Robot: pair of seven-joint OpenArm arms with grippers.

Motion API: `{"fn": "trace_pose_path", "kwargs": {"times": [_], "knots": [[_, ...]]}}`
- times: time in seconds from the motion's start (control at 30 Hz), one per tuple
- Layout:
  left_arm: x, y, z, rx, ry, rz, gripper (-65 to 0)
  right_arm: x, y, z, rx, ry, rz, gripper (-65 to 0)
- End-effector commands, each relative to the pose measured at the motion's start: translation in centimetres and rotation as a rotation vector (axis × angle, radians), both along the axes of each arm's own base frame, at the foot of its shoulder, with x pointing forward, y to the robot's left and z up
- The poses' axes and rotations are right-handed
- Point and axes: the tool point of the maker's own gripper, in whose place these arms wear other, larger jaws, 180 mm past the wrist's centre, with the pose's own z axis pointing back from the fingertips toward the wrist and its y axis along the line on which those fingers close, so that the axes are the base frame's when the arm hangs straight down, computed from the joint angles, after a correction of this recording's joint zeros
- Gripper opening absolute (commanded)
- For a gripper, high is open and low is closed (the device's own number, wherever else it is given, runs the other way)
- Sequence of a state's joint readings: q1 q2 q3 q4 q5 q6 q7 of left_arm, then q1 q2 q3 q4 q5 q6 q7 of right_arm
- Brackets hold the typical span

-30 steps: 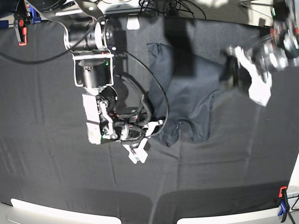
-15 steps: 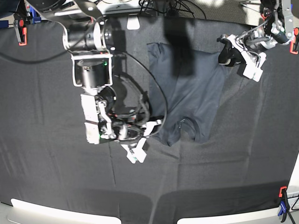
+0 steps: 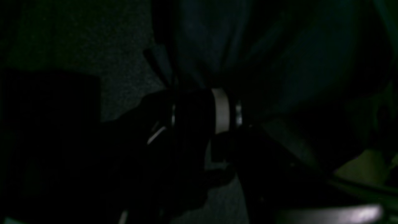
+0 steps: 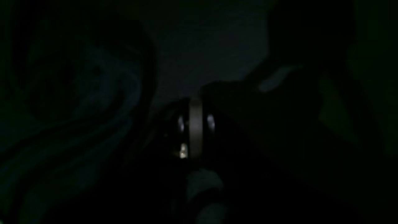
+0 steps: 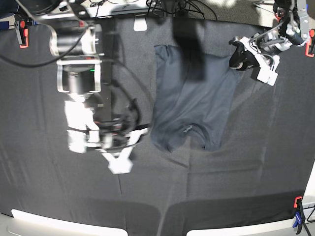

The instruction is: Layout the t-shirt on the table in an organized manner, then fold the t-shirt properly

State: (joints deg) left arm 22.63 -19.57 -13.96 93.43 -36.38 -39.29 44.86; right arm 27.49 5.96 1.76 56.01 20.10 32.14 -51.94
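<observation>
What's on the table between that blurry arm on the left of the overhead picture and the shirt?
Nothing but bare black table. In the base view, a narrow gap separates the right gripper from the t-shirt.

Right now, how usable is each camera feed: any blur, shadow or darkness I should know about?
Base view: well lit; the right gripper and its arm are motion-blurred, the left gripper is sharp, and a dark shadow band crosses the t-shirt near its far edge. Left wrist view: very dark, with only faint fabric folds and a pale band visible. Right wrist view: nearly black, little readable.
</observation>
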Motion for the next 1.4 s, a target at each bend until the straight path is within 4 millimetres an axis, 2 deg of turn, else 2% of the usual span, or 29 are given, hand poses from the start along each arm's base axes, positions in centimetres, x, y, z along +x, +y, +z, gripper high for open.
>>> {"fn": "trace_pose_path", "kwargs": {"times": [0.0, 0.2, 0.33, 0.4, 0.47, 0.6, 0.73, 0.9, 1.1, 1.23, 1.37], "knots": [[0.5, 0.2, 1.0, 0.002, -0.036, -0.010, -52.0, 2.2, 0.3, 3.6, 0.034, -0.099, 0.015, -65.0], [1.0, 0.0, 2.0, 0.007, -0.068, -0.021, -52.0, 1.4, -0.2, 5.9, -0.054, -0.112, 0.087, -65.0], [2.4, 0.5, 4.7, 0.003, -0.154, -0.001, -52.6, 0.2, -1.3, 7.7, -0.090, -0.168, 0.095, -65.0], [3.1, 1.3, 6.3, -0.022, -0.201, 0.037, -58.1, -0.9, -2.2, 8.3, -0.130, -0.208, 0.083, -65.0], [3.6, 2.5, 7.5, -0.045, -0.235, 0.085, -65.0, -2.5, -3.2, 8.2, -0.165, -0.223, 0.078, -65.0], [4.1, 5.5, 9.1, -0.060, -0.270, 0.176, -65.0, -6.8, -5.0, 6.4, -0.210, -0.198, 0.063, -65.0], [3.1, 8.0, 9.2, -0.028, -0.236, 0.231, -65.0, -11.2, -7.5, 6.2, -0.233, -0.194, -0.013, -65.0], [-0.1, 9.9, 7.8, 0.012, -0.164, 0.279, -65.0, -17.5, -11.1, 6.7, -0.264, -0.170, -0.126, -65.0], [-5.9, 10.1, 5.2, 0.038, -0.001, 0.280, -65.0, -25.1, -12.8, 5.9, -0.278, -0.056, -0.221, -65.0], [-10.4, 10.1, 3.8, 0.054, 0.118, 0.279, -65.0, -30.3, -12.1, 4.0, -0.268, 0.067, -0.217, -65.0], [-15.2, 9.9, 2.7, 0.069, 0.242, 0.285, -65.0, -35.3, -9.7, 2.6, -0.192, 0.189, -0.208, -65.0]]}}
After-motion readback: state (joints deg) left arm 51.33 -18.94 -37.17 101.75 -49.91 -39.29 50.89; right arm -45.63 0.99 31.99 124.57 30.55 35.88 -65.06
